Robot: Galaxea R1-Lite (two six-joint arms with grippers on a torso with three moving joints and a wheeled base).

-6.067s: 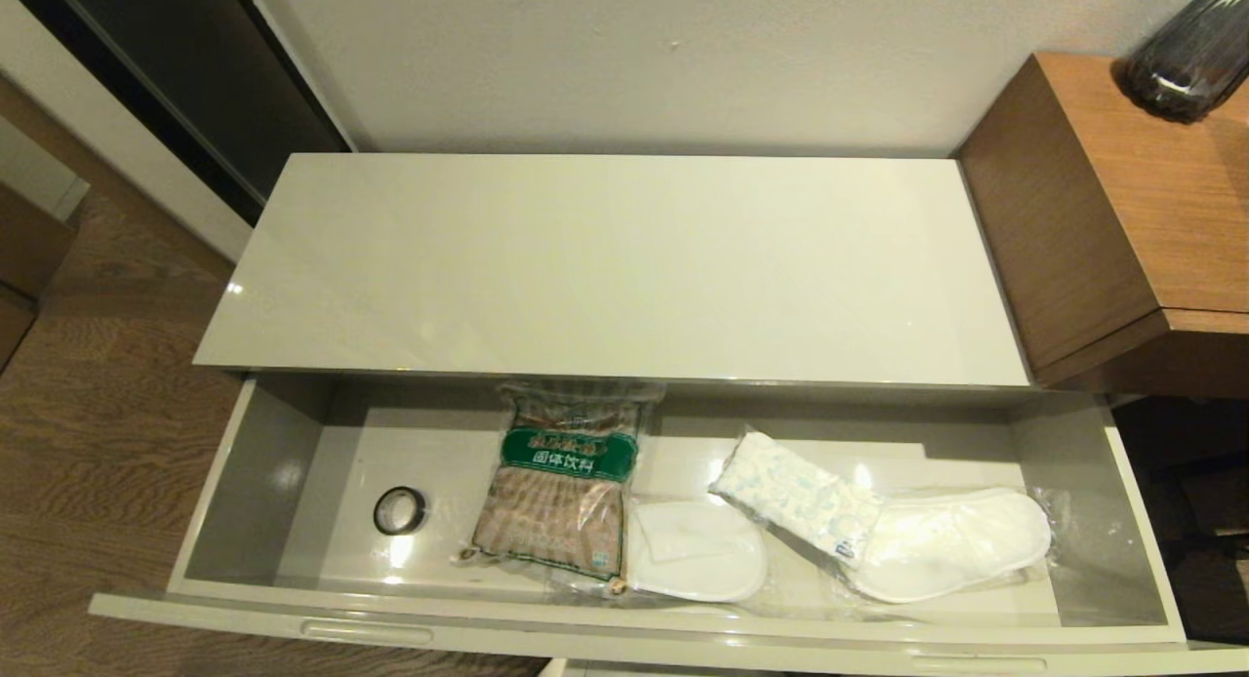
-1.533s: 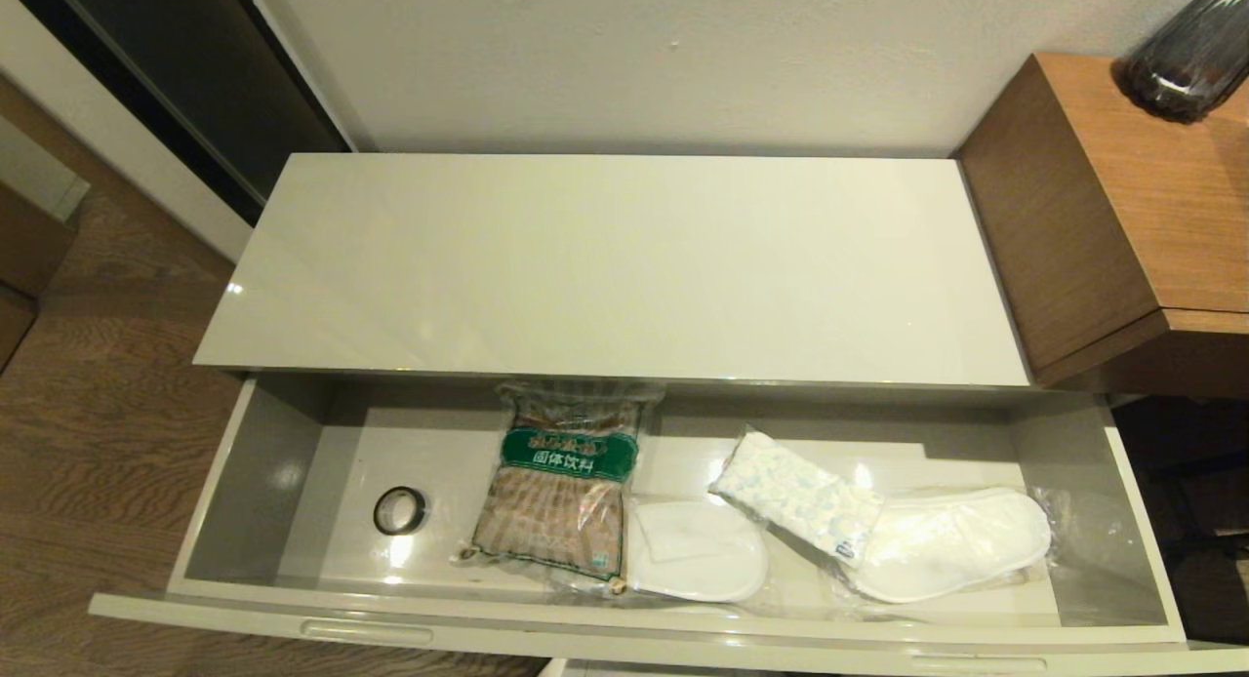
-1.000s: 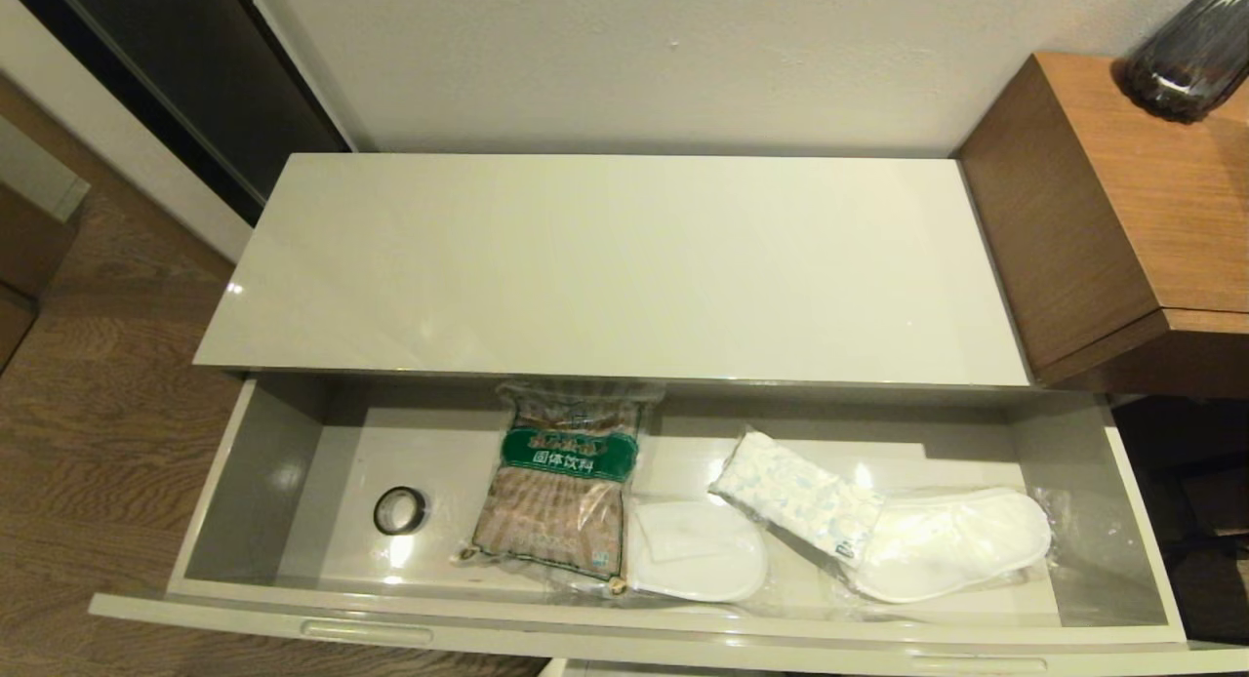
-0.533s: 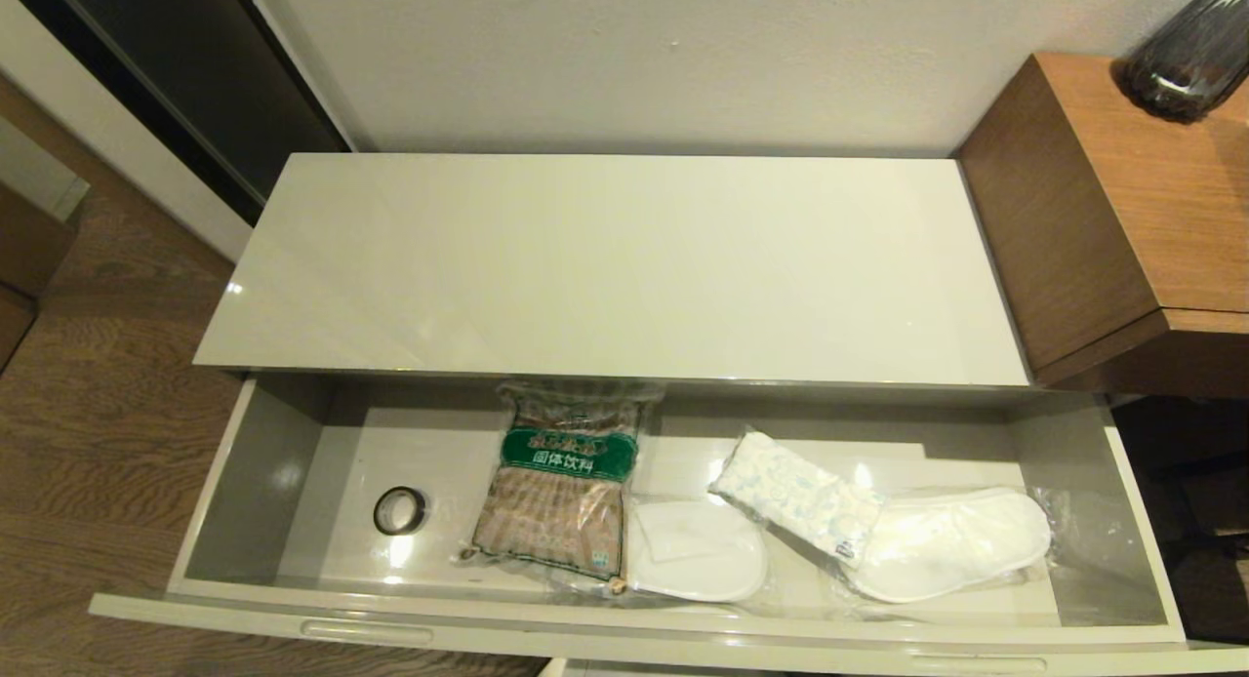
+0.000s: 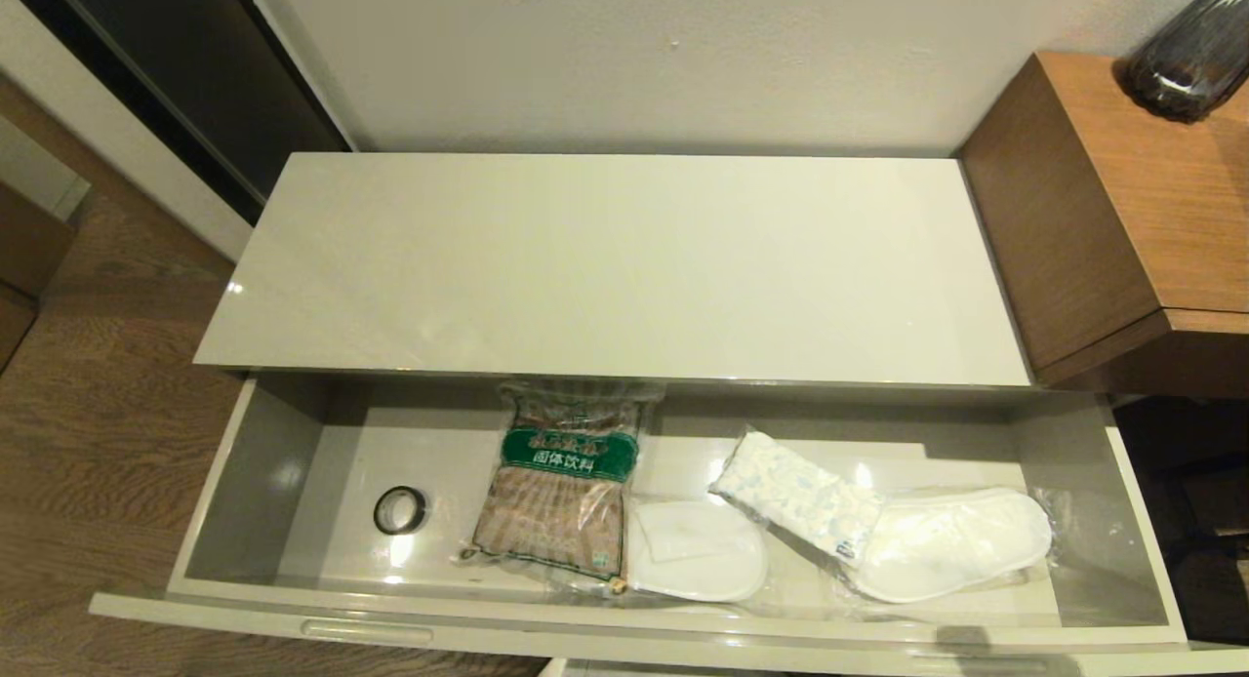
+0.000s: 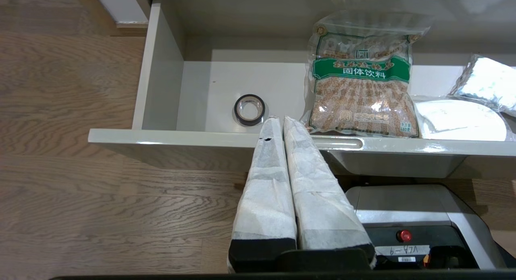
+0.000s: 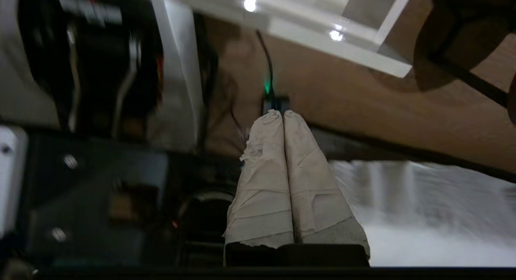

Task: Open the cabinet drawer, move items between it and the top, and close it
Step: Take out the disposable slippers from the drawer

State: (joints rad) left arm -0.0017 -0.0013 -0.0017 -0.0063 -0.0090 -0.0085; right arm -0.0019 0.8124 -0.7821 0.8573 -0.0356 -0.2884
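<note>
Your cabinet drawer [image 5: 244, 462] stands pulled open below the top [image 5: 605, 267]; the tissue pack [image 5: 798, 497] lies on the slippers [image 5: 951, 545] toward its right end. Your left gripper [image 6: 282, 120] hangs outside the drawer's front edge, fingers pressed together, empty. Your right gripper [image 7: 283, 113] sits low, likewise closed.

drawer [image 5: 210, 482] | tape roll [image 5: 399, 510] left | packet [image 5: 561, 482] middle | tissue pack [image 5: 798, 497] seemingly overlapping right slipper [image 5: 961, 540]

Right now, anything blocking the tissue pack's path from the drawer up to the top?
Nothing visible. The tissue pack lies uncovered on the slippers in the open cabinet drawer; the top overhangs only the drawer's rear.
</note>
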